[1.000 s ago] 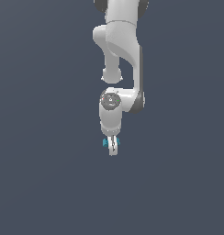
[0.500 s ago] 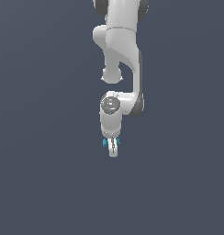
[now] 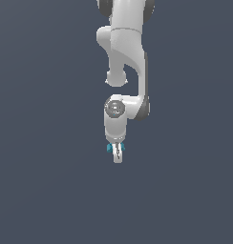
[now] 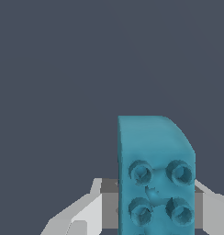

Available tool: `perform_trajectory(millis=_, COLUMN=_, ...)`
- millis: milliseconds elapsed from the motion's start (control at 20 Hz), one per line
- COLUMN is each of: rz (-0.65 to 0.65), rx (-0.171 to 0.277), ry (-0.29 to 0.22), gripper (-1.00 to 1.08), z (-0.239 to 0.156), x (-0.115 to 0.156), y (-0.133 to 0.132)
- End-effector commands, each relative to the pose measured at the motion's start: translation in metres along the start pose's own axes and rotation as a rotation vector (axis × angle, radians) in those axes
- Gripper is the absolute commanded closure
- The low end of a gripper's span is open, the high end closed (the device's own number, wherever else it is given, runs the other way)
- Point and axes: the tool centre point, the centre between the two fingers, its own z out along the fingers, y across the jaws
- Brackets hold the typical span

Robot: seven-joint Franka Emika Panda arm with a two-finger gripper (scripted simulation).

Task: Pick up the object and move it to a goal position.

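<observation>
Teal-blue plastic fills the lower part of the wrist view: the block (image 4: pixel 155 174) sits between the 2 white fingers (image 4: pixel 81 215) of the pincer (image 4: pixel 153 206), with a finger showing on either side of it. Its face toward the camera carries 4 round studs set in 2 rows, and one upper corner of the piece is rounded off. The fingers press in on the block from both sides, so the pincer is clamped on it and holds it.

In the exterior view the white arm (image 3: pixel 125 52) comes down from the top edge, bends at a grey-capped joint (image 3: pixel 115 108), and ends in the pincer (image 3: pixel 117 153) pointing straight down. Only small slivers of the block (image 3: pixel 109 148) show there, teal against the white, peeking out on both sides of the fingers, just above their tips. The rest of it is hidden by the fingers.

Behind everything lies a flat, even dark grey-blue surface (image 3: pixel 42 190). The exterior view shows no shadow or edge that would tell whether the block touches it or hangs above it, and the wrist view shows only the same plain grey beyond the block.
</observation>
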Motion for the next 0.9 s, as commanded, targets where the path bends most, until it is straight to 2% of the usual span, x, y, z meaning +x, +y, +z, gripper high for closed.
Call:
perform_trajectory(millis=0, rz=0.0, rx=0.001, ry=0.0, gripper=1.08, z=-0.004, x=-0.001, y=0.0)
perform_trajectory(millis=400, rz=0.0, rx=0.001, ry=-0.001, gripper=1.08, z=-0.039, x=-0.015, y=0.002)
perform_trajectory(millis=850, rz=0.001, rx=0.001, ry=-0.001, gripper=1.08, z=-0.124, x=-0.048, y=0.006)
